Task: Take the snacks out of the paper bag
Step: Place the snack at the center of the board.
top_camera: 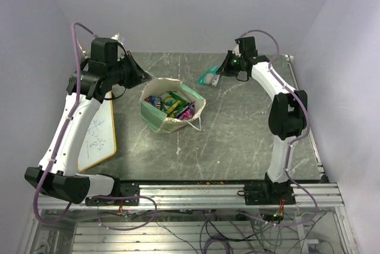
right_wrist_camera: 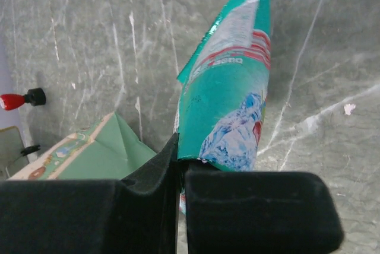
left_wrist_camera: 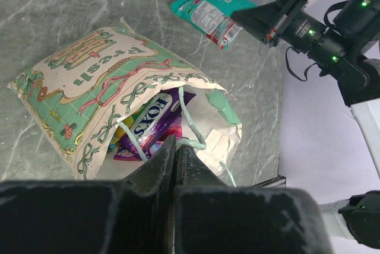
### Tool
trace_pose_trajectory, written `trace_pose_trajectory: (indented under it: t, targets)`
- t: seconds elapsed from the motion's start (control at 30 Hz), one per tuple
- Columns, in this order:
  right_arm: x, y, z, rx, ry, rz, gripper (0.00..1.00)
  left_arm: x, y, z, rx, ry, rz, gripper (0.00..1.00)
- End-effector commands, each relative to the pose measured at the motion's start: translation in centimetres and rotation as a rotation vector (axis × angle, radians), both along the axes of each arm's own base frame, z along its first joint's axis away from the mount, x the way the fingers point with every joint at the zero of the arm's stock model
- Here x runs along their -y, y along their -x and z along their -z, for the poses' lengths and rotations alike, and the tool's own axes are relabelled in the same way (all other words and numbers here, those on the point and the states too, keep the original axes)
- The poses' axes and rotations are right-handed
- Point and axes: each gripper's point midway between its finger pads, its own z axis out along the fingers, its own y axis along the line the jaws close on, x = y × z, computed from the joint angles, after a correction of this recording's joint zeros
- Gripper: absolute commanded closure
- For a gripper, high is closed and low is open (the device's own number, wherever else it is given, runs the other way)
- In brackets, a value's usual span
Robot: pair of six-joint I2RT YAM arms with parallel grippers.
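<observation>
**A:** What could go wrong here?

**B:** The right fingers (right_wrist_camera: 175, 165) are clamped on just one end of the teal packet (right_wrist_camera: 231, 88), at 1 o'clock from the paper bag (top_camera: 172, 124). I'd guess the slick foil could slip out.

**A:** And the left?

**B:** The left fingers (left_wrist_camera: 169, 153) are pressed together at the bag's 10 o'clock rim. A nudge there might topple the bag onto the counter (top_camera: 249, 141).

**A:** What's inside it?

**B:** Several snacks (top_camera: 171, 104), including a blue packet (left_wrist_camera: 153, 116).

Glossy crinkled foil teal packet (right_wrist_camera: 228, 97), matt printed paper bag (left_wrist_camera: 107, 82), smooth marbled grey-stone-look table (top_camera: 249, 141), matt black hand pads (right_wrist_camera: 261, 203)
</observation>
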Motion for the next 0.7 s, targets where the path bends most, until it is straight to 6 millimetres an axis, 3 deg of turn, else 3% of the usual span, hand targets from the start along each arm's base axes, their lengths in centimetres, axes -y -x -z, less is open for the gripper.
trace_pose_trajectory:
  t: [0.0,0.1,0.23,0.4,0.43,0.53,0.6,0.67]
  targets:
    - [-1.2,-0.2,-0.6,0.008,-0.155,-0.056,1.0,0.2,-0.1,-0.8,0.023,-0.045,0.047,0.93]
    - [0.0,1.4,1.8,-0.074,-0.239,-0.052,1.0,0.2,-0.1,-0.8,0.038,-0.036,0.043,0.93]
    - [4.6,4.7,3.9,-0.121,-0.3,0.038,1.0,0.4,0.0,0.3,0.034,0.0,0.018,0.93]
    - [8.5,10.2,7.6,-0.24,-0.186,0.075,1.0,0.6,0.9,0.7,0.046,0.023,0.029,0.93]
    - [9.1,11.8,8.2,-0.285,-0.136,0.072,0.95,0.8,1.1,0.4,0.05,0.031,0.042,0.93]
    - [11.5,14.1,8.8,-0.334,0.033,0.077,0.67,1.0,1.2,-0.8,0.086,0.028,0.078,0.93]
    - [12.7,14.8,7.9,-0.328,0.113,0.07,0.53,0.9,1.1,-1.4,0.111,0.013,0.085,0.93]
    - [13.6,14.9,6.2,-0.284,0.169,0.071,0.45,0.9,1.0,-2.0,0.15,-0.002,0.103,0.93]
